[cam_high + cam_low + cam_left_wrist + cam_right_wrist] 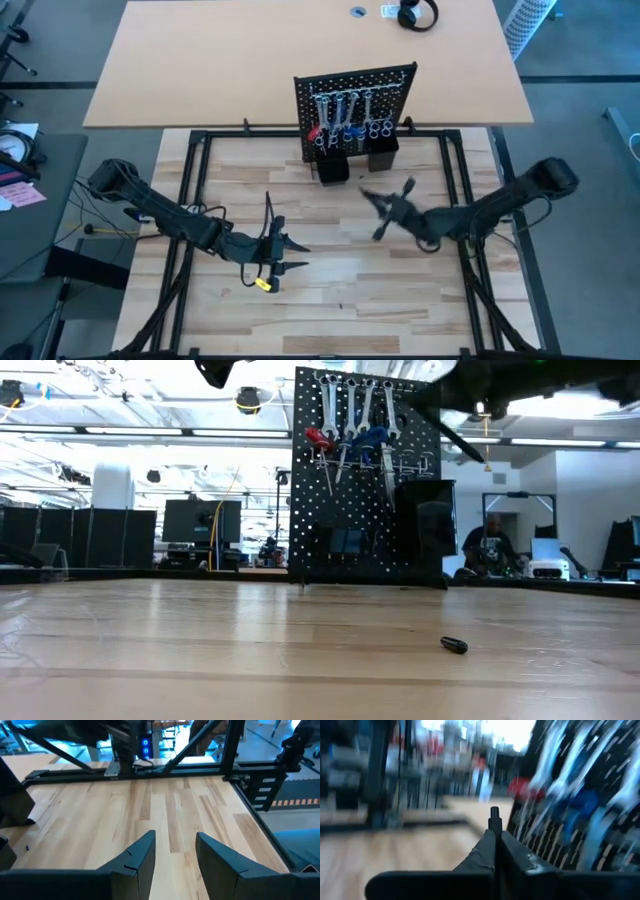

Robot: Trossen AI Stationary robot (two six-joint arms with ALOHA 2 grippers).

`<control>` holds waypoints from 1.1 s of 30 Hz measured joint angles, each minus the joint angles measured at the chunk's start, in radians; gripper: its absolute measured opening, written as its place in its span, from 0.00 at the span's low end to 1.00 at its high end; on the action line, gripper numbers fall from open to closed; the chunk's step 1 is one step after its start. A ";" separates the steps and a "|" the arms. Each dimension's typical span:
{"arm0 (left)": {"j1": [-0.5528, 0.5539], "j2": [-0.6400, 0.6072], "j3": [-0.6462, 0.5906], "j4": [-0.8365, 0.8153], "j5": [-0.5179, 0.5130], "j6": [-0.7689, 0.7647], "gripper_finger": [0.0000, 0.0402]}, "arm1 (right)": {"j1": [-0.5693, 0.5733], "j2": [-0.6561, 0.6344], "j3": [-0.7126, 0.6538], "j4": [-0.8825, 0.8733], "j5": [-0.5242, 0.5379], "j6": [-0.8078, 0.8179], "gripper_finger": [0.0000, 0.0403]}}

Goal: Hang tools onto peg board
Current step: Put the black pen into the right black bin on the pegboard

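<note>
The upright perforated metal peg board (355,100) is black, patterned with even rows of small holes. On it hang silver wrenches (358,405), a red-handled tool (318,440) and blue-handled tools (372,440). The slatted wooden table top (330,290) is pale, streaked with light and darker grain. A small dark cylindrical piece (454,645) lies on it. Both arms are black; a yellow tag (263,284) marks the left one.

Pale wooden table (330,290), smooth planks with a soft sheen. At its far edge, the peg board (352,82) is matt black perforated metal, hung with shiny silver steel wrenches (357,405).
</note>
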 joint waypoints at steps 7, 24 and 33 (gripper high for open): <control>0.000 0.000 0.000 0.004 0.000 0.006 0.33 | -0.303 -0.068 -0.169 0.666 -0.303 -0.167 0.04; 0.000 0.000 0.000 0.002 0.000 0.040 0.33 | -0.799 0.105 -0.133 0.749 -0.551 0.182 0.08; 0.000 0.000 0.000 0.003 0.000 0.036 0.33 | -0.802 0.132 -0.110 0.749 -0.552 0.174 0.13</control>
